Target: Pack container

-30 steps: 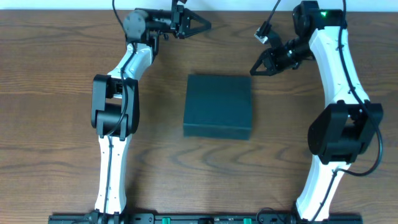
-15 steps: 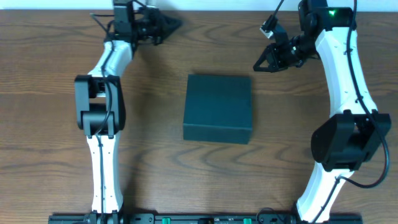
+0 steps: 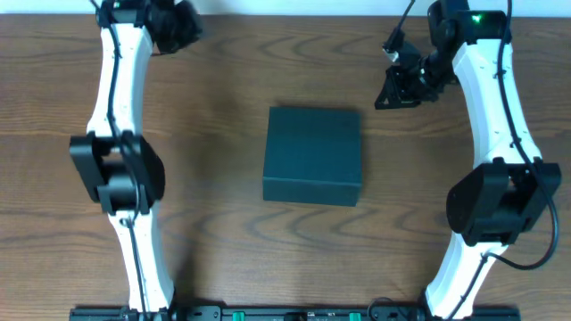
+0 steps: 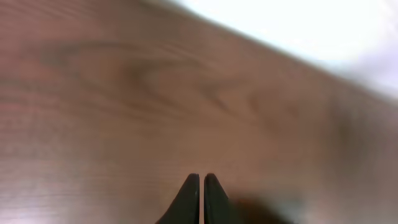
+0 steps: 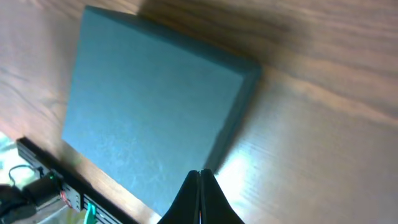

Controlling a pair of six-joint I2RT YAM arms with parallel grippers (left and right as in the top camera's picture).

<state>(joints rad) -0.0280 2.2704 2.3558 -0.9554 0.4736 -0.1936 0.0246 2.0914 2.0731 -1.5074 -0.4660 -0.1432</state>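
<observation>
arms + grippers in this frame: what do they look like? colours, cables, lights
Both are white tubular links with bulky black joint housings: left arm, right arm. A green LED and a black cable sit at the right arm's top. Black, tapered, pointed fingers on the left gripper and right gripper.

Overhead cam looks straight down from well above, taking in the whole table [image 3: 223,178] and both arms. Left wrist cam sits raised over bare wood, blurred, facing the table's pale edge past the left gripper [image 4: 201,186]. Right wrist cam sits about as high, tilted down past the right gripper [image 5: 199,183] onto the container [image 5: 149,106]. Overhead and right wrist share the container; the left wrist view shares only the tabletop.
</observation>
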